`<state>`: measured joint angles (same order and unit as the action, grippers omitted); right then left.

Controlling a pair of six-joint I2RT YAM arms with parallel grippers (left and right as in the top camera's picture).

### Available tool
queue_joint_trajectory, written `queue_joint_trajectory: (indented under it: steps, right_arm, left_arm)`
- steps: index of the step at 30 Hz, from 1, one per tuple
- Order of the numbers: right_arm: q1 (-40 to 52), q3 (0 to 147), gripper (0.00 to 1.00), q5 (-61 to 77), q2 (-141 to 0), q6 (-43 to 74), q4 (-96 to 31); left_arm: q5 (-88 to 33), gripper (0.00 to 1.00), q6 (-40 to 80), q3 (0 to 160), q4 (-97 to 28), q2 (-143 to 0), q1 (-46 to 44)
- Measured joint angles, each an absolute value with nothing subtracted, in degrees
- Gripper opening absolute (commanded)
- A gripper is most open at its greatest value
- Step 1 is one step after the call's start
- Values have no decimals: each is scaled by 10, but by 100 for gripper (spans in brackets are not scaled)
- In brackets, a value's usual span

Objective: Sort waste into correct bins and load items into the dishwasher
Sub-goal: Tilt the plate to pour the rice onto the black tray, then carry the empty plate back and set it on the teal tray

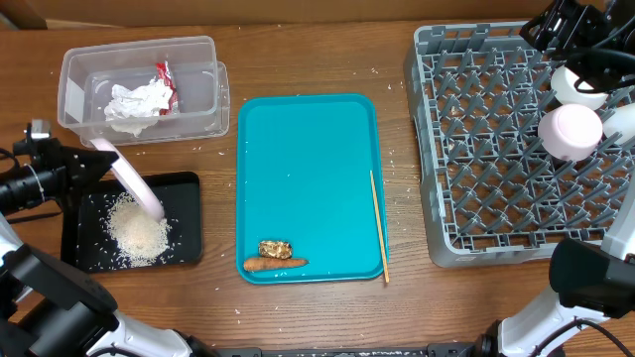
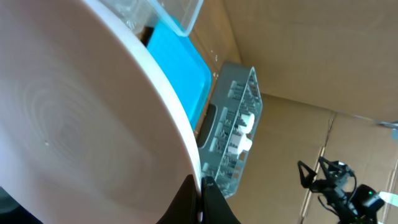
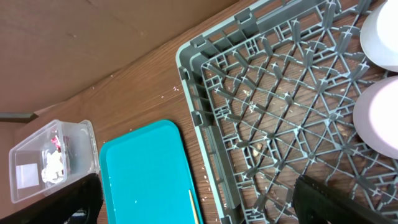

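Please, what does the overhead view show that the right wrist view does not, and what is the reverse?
Only the overhead view shows the black tray with rice, the white plate tilted over it, and the carrot stick and brown food piece on the teal tray. Only the right wrist view shows the right arm's own fingers up close, spread wide open. Both views show the clear tub with the napkin, the teal tray, the wooden stick and the dish rack.
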<state>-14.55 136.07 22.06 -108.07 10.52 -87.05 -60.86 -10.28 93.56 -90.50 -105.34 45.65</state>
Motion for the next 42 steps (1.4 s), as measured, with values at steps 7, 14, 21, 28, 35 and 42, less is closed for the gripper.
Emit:
queue_joint_trajectory:
  steps: [7,14,21,28,35,42]
  right_arm:
    - [-145,1361,100,220,-1081,105,-870]
    - [-145,1361,100,220,-1081,105,-870]
    - [-145,1361,100,221,-1081,105,-870]
    - [-145,1361,100,221,-1081,105,-870]
    - [-145,1361,100,221,-1081,105,-870]
    - [-145,1361,100,221,-1081,105,-870]
  left_arm:
    - [-609,4,-111,935,-942,-1053,459]
    - [-579,4,-107,934,-943,-1053,458]
    - [-538,4,-104,934,-959,-1050,438]
    - [-424,4,-10,933,-916,-961,386]
    - [-326,4,91,933,-849,-844,229]
    - [-161,4,189,932,-718,-845,-46]
